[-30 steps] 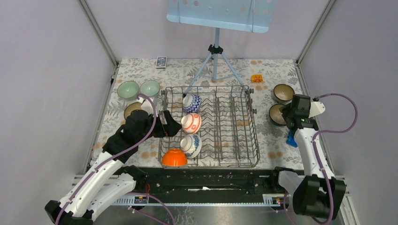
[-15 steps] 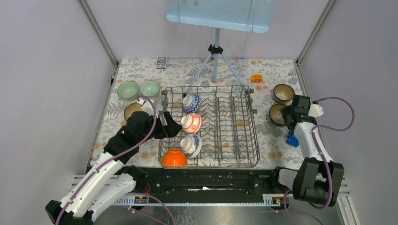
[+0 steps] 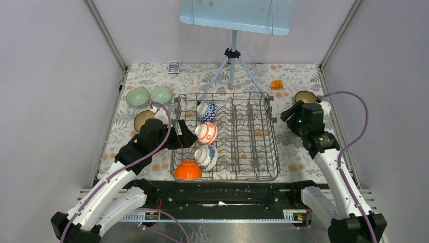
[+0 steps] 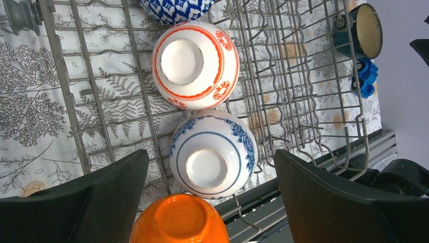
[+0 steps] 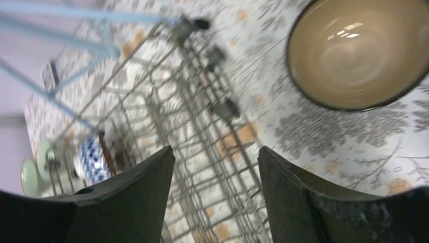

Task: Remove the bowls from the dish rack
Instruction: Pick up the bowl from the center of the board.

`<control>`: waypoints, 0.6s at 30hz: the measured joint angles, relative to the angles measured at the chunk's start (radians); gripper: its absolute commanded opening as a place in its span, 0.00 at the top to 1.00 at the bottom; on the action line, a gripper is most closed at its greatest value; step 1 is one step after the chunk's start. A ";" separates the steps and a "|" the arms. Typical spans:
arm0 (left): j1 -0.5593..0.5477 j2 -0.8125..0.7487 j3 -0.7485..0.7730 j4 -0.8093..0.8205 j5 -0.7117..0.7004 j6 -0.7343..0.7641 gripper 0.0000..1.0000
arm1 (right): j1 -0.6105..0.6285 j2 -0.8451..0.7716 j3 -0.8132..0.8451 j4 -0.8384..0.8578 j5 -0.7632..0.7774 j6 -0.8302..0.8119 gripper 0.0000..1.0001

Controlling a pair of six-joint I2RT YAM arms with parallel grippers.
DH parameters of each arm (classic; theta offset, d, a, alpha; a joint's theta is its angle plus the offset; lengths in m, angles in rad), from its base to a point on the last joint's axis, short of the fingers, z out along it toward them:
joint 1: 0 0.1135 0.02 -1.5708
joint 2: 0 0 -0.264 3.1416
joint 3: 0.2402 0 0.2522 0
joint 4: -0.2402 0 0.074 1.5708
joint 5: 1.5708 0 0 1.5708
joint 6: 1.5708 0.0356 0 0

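Left hand (image 4: 211,154) spread wide, empty, above blue-and-white bowl (image 4: 238,147) at dish rack's (image 3: 253,136) left side, red-and-white bowl (image 4: 195,63) beside. Right hand (image 5: 215,152) partly open, empty, near brown bowl (image 5: 361,50) on bench (image 3: 291,152).

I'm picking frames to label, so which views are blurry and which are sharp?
Right wrist view: motion-smeared, dish rack streaked, glare inside the brown bowl. Left wrist view: sharp on the red-and-white bowl. Top view: evenly lit, crisp.
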 measured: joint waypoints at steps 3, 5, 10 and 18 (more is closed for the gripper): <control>0.000 0.008 -0.011 0.010 0.004 -0.008 0.02 | 0.100 -0.003 0.014 -0.029 -0.040 -0.021 0.30; 0.000 0.019 -0.013 0.009 0.010 -0.013 0.03 | 0.165 0.002 0.015 -0.036 -0.088 -0.032 0.30; 0.000 0.037 -0.013 0.016 0.020 -0.025 0.03 | 0.466 0.050 0.035 -0.005 -0.164 -0.034 0.26; 0.000 0.029 -0.013 0.015 0.021 -0.029 0.03 | 0.805 0.229 0.080 0.050 -0.060 0.042 0.24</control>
